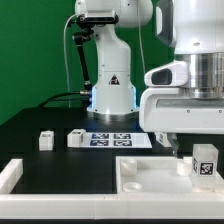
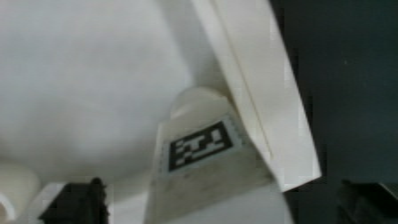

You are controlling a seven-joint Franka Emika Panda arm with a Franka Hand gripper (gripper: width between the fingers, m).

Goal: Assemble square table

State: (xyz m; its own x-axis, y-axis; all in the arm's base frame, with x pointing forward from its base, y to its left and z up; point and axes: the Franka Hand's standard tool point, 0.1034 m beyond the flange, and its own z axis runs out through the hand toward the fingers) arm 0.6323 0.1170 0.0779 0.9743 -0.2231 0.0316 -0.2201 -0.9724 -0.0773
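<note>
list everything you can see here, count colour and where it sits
square panel: one, white, front of the table
loose legs: two, white, on the table, at the exterior view's left of the marker board
tagged leg: one, white, on the panel, below the pincer
marker board: one, white, flat behind the panel
border wall: one, white, front edge
table: one, black
arm: one, white, at the back
pincer: one, open

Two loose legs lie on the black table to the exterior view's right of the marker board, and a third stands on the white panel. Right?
Wrong side. In the exterior view the first leg and the second leg lie on the black table to that view's left of the marker board, not its right. The third leg does stand on the white panel.
</note>
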